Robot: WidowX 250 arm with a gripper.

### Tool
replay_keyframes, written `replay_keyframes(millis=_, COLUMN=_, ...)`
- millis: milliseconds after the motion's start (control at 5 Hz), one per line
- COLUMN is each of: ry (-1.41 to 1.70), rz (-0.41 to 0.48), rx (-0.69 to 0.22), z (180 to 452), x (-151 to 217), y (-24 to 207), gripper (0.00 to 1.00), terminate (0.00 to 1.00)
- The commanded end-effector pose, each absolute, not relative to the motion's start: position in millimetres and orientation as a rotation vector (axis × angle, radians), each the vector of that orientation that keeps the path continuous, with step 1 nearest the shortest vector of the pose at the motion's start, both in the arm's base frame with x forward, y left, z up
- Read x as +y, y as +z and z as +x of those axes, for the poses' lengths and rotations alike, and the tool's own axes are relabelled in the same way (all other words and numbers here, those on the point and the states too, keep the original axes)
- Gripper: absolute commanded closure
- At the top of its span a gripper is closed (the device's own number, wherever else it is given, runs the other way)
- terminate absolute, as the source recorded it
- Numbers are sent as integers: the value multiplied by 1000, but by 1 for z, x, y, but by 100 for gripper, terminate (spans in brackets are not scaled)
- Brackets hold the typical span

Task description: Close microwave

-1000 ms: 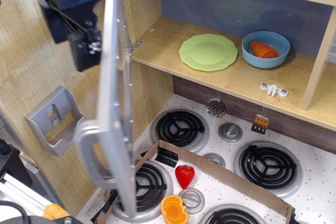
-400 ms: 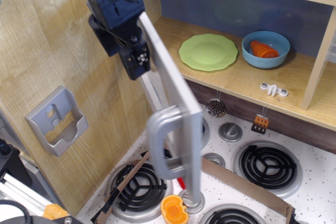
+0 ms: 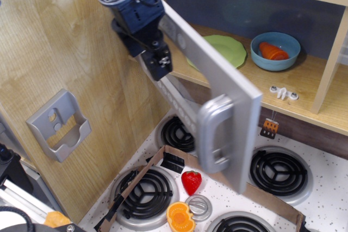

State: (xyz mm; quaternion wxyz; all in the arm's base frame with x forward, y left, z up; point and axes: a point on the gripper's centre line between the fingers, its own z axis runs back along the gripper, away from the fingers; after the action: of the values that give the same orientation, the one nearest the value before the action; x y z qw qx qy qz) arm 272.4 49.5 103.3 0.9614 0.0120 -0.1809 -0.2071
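Just right of the gripper [image 3: 155, 52], the grey door [image 3: 209, 88] of the microwave is seen part-way through its swing, its outer face pressed by the fingertips; whether the jaws are parted or closed cannot be told. A second ago the door was seen edge-on, wide open; now it is angled across the shelf opening, with the green plate [image 3: 228, 47] half hidden behind it. The handle [image 3: 215, 137], blurred by motion, hangs below and right of the gripper. The task is judged about half done; further pushing toward the shelf is needed.
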Motion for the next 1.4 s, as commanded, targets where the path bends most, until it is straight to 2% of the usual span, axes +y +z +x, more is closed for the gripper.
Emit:
replay_keyframes(millis=0, ry=-442, rz=66, rx=-541, z=294, x=37, y=128, gripper=0, terminate=0)
replay_keyframes(millis=200, ry=-467, rz=80, rx=-588, z=304, x=34, y=136, gripper=0, terminate=0)
replay_keyframes(millis=800, ry=-556, rz=75, rx=-636, z=339, x=24, y=148, gripper=0, terminate=0)
replay_keyframes(millis=1200, ry=-571, rz=60, rx=-641, z=344, x=23, y=143, gripper=0, terminate=0)
